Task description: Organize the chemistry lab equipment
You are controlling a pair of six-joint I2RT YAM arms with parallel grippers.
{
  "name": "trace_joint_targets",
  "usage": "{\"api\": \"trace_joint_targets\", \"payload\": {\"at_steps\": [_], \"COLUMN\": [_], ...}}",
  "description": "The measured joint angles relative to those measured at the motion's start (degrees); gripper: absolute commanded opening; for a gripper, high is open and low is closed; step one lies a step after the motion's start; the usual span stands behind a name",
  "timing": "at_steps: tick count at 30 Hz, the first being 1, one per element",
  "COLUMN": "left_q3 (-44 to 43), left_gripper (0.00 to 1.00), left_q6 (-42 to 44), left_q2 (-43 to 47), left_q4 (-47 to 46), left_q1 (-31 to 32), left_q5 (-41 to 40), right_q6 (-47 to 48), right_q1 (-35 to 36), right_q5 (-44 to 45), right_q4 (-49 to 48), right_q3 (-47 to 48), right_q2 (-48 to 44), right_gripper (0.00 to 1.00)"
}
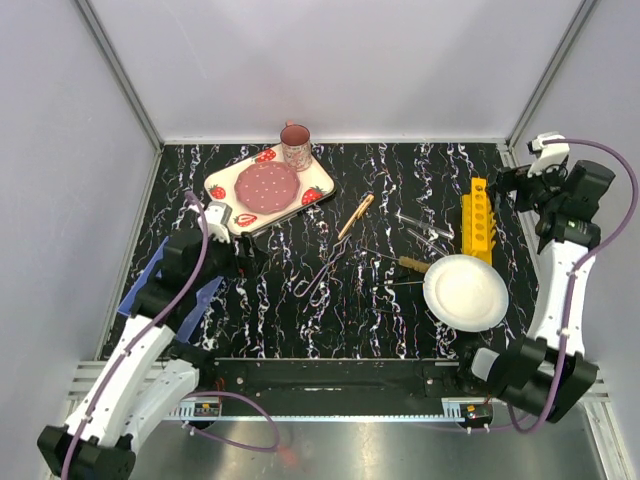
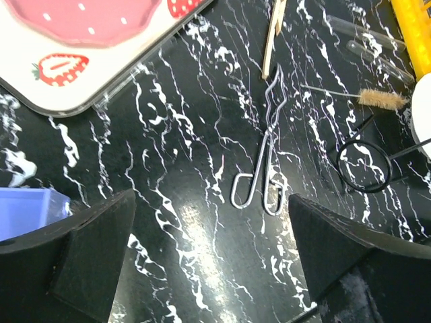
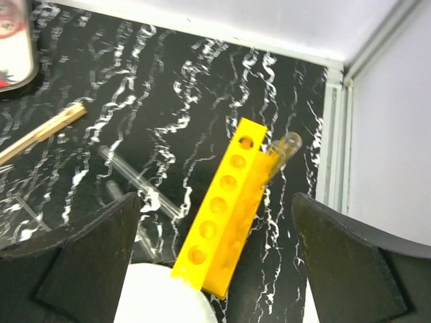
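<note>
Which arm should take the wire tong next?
Left, likely. The wire tong lies just ahead of the open left gripper, centred in its wrist view. The right gripper hangs open over the yellow rack at the far right, farther from the tong.

The left arm (image 1: 135, 355) and the right arm (image 1: 562, 290) share one build: long glossy white link shells joined by chunky black joint housings (image 1: 185, 262). A purple cable (image 1: 205, 235) follows the left arm, and a second purple cable (image 1: 630, 185) arcs wide off the right one. A thinner purple loop (image 1: 270, 415) trails by the bases. Each base is a rounded black block (image 1: 525, 368). A small white housing (image 1: 548, 150) caps the right wrist. The left claw (image 2: 212, 262) has two broad, matte black, wedge-shaped fingers (image 2: 84, 252) with faintly grainy faces. The right claw (image 3: 215, 262) has matching black wedge fingers (image 3: 81, 262)
</note>
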State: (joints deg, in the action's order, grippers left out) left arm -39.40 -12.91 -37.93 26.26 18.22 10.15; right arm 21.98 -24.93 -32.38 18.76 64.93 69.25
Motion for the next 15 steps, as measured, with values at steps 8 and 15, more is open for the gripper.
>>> {"api": "trace_joint_targets", "payload": {"at_steps": [8,15], "left_q3": [-6.2,-19.4], "left_gripper": [0.99,0.99], "left_q6": [-2.9,1.1], "left_q2": [-16.6,-34.8], "left_q4": [4.2,9.7], "left_q1": [0.0,0.0], "left_q5": [2.2,0.8], "right_q6": [1.5,2.9], "right_q1": [0.3,7.3], "right_q5": [-17.4,-24.8], "right_q4": [14.5,25.5], "right_q3": [4.3,6.1], "right_q2": [-4.9,0.6], "right_gripper": [1.00,1.00]}}
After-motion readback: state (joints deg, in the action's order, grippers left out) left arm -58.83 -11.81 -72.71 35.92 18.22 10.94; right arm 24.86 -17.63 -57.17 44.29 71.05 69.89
